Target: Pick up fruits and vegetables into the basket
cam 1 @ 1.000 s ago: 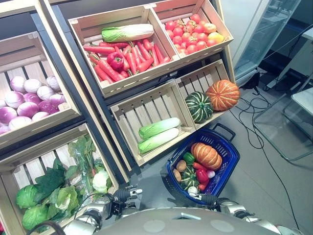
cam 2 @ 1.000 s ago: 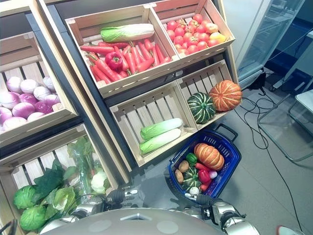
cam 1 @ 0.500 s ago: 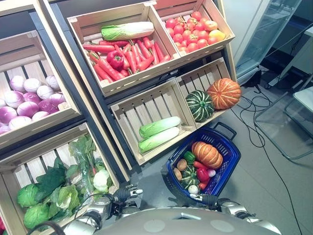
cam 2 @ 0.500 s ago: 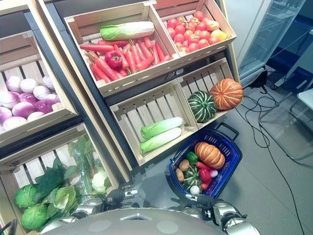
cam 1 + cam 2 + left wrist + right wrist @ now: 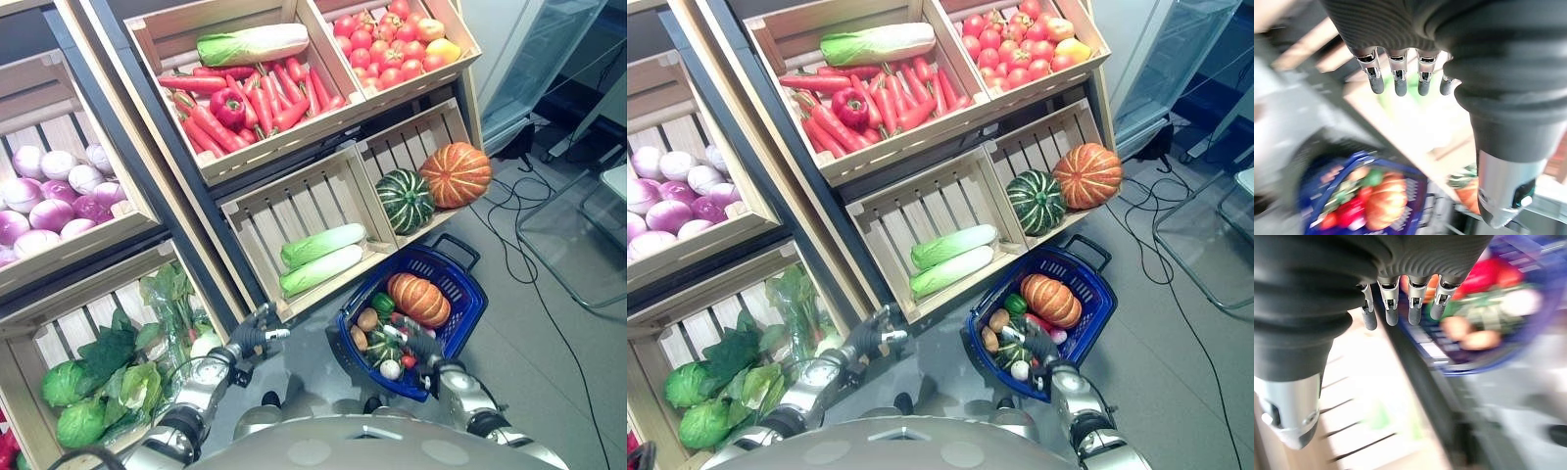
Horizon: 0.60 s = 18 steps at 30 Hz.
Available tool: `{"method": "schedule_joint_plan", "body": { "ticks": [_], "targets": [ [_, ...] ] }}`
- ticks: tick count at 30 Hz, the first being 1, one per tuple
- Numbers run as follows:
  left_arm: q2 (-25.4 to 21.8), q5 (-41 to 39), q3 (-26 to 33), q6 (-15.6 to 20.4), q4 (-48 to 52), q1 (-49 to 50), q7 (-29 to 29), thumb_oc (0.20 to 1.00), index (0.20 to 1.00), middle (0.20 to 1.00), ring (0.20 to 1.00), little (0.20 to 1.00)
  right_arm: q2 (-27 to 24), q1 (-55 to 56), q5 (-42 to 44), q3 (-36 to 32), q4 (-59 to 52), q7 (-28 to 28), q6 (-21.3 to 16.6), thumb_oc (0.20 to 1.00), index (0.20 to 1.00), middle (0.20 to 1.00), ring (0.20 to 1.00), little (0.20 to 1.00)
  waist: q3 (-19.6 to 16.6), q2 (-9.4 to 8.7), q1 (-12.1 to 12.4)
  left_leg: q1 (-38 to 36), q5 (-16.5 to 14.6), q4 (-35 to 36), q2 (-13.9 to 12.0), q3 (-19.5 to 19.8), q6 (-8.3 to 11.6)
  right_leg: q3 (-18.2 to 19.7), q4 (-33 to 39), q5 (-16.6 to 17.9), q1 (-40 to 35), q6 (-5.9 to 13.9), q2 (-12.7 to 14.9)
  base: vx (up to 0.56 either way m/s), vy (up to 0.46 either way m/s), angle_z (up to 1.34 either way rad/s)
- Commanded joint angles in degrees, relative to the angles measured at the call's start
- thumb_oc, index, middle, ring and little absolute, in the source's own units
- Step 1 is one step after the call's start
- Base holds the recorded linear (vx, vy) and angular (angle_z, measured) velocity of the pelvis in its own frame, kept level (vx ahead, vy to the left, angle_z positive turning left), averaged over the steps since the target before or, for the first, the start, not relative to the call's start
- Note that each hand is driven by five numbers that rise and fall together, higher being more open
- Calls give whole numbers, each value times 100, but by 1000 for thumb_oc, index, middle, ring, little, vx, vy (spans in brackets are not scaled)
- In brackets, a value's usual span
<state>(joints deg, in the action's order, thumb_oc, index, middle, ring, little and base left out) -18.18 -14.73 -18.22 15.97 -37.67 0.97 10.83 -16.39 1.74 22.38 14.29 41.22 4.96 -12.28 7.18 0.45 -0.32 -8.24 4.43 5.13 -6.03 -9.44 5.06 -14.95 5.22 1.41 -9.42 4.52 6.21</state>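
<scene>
Judging by the load, you are well into the job: the blue basket at 4 o'clock on the floor already holds a ribbed orange pumpkin, a glossy red pepper, a striped green squash and small round pieces. Plenty is left in the slatted wooden crates: two pale napa cabbages at centre, tapered carrots at 12 o'clock, smooth tomatoes at 1. Your left hand and right hand both hang with fingers straight and loose, holding nothing.
</scene>
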Motion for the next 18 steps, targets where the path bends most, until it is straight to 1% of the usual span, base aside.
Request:
{"method": "schedule_joint_plan", "body": {
  "ticks": [1, 3, 5, 6, 8, 9, 10, 12, 14, 17, 18],
  "targets": [
    [-404, 176, 0, 588, 601, -220, -616, 1000, 1000, 1000, 1000, 1000, -65, -73, 152, -112, -860, -467, -151, 1000, 1000, 1000, 1000, 1000, 222, -194, -61, -99, -635, -122, 78, -115, -256, 187, -450, -85, 255, 338, 278, 95, -105, 1],
    [-485, 232, 32, 695, 767, -189, -710, 1000, 1000, 1000, 1000, 1000, -76, -21, 98, -132, -1018, -594, -280, 1000, 1000, 1000, 1000, 1000, 244, -198, -75, -80, -630, -145, 56, -114, -255, 199, -516, -123, 283, 324, 276, 74, -62, 0],
    [-599, 229, 127, 771, 1060, -198, -695, 1000, 1000, 1000, 1000, 1000, -128, 29, -46, -167, -1343, -853, -424, 1000, 1000, 1000, 1000, 1000, 318, -178, -103, -6, -626, -224, 25, -91, -256, 204, -665, -194, 372, 292, 285, 62, -54, 0],
    [-653, 227, 139, 875, 1211, -248, -689, 1000, 1000, 1000, 1000, 1000, -181, 12, -134, -193, -1529, -1074, -517, 1000, 1000, 1000, 1000, 1000, 391, -146, -126, 71, -620, -304, -1, -68, -249, 213, -796, -250, 464, 261, 286, 0, 0, 0],
    [-658, 239, 139, 889, 1229, -257, -707, 1000, 1000, 1000, 1000, 1000, -186, 8, -140, -195, -1552, -1099, -516, 1000, 1000, 1000, 1000, 1000, 399, -141, -129, 92, -622, -323, -5, -64, -248, 214, -826, -261, 489, 257, 289, 0, 0, 0],
    [-675, 283, 126, 943, 1284, -304, -801, 1000, 1000, 1000, 1000, 1000, -211, -12, -171, -197, -1626, -1220, -562, 1000, 1000, 1000, 1000, 1000, 438, -121, -141, 152, -619, -374, -16, -49, -245, 220, -905, -288, 563, 242, 295, -52, 8, 0],
    [-756, 439, -19, 1254, 1443, -686, -1205, 1000, 1000, 1000, 1000, 1000, -373, -172, -407, -164, -1954, -1793, -698, 1000, 1000, 1000, 1000, 1000, 707, -4, -224, 528, -610, -698, -28, 18, -219, 265, -1335, -421, 1010, 159, 326, -102, 19, -2],
    [-830, 664, -139, 1493, 1465, -1027, -1653, 1000, 1000, 1000, 1000, 1000, -541, -382, -548, -132, -2097, -2156, -723, 1000, 1000, 1000, 1000, 1000, 960, 73, -303, 862, -599, -970, -16, 59, -186, 332, -1667, -507, 1398, 112, 350, -158, 42, 0],
    [-929, 904, -255, 1603, 1562, -1372, -2211, 1000, 1000, 1000, 1000, 1000, -726, -584, -540, -82, -2323, -2391, -677, 1000, 1000, 1000, 1000, 1000, 1249, 130, -404, 1187, -550, -1162, 6, 80, -172, 439, -1965, -554, 1797, 70, 352, -160, 49, -7],
    [-1060, 1290, -364, 1695, 1550, -1800, -2927, 1000, 1000, 1000, 1000, 1000, -886, -763, -653, -2, -2450, -2700, -689, 1000, 1000, 1000, 1000, 1000, 1499, 174, -513, 1594, -483, -1376, -2, 79, -152, 560, -2311, -631, 2275, 11, 310, -104, 39, -13],
    [-1089, 1337, -381, 1679, 1545, -1898, -3048, 1000, 1000, 1000, 1000, 1000, -910, -801, -669, 15, -2460, -2763, -682, 1000, 1000, 1000, 1000, 1000, 1540, 178, -531, 1668, -476, -1414, -3, 76, -148, 577, -2371, -642, 2364, 2, 306, -73, 24, -14]
  ]
}}
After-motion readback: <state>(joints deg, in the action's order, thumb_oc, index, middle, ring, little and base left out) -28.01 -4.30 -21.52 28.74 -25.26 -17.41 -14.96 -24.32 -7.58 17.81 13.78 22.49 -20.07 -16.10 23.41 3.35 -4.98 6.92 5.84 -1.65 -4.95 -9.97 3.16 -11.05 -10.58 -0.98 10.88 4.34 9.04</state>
